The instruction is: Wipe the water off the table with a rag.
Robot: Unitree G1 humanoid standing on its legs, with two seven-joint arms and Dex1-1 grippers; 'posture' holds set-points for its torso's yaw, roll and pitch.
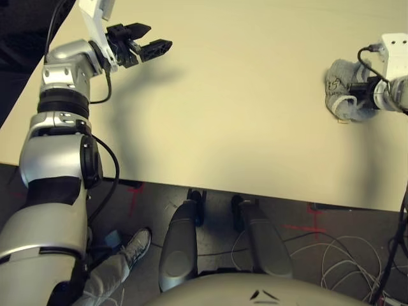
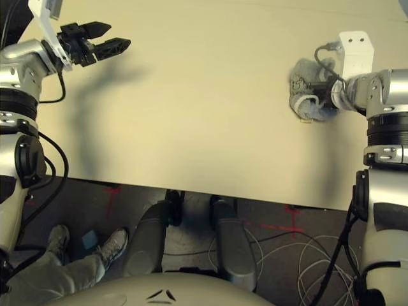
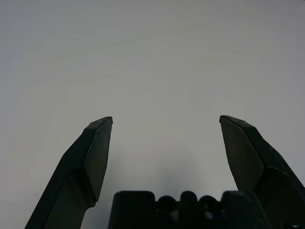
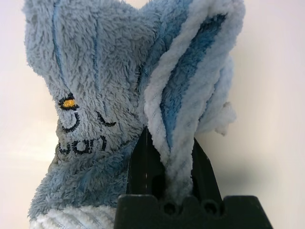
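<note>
Rag [image 4: 119, 95] pinched between fingers of right gripper [image 4: 169, 167], bunched upright on table [image 1: 242, 121] at its right side. Fluffy grey-blue terry, white edging, dark embroidered marks with small yellow spot; lettering unreadable. Left gripper [image 1: 153, 42] spread wide, holding nothing, well apart from rag, over bare tabletop.

A person's grey sneaker [image 1: 137, 245] and trouser leg [image 2: 48, 277] – plus loose white cables [image 1: 341, 258] – lie on the dark floor [image 2: 89, 204].
</note>
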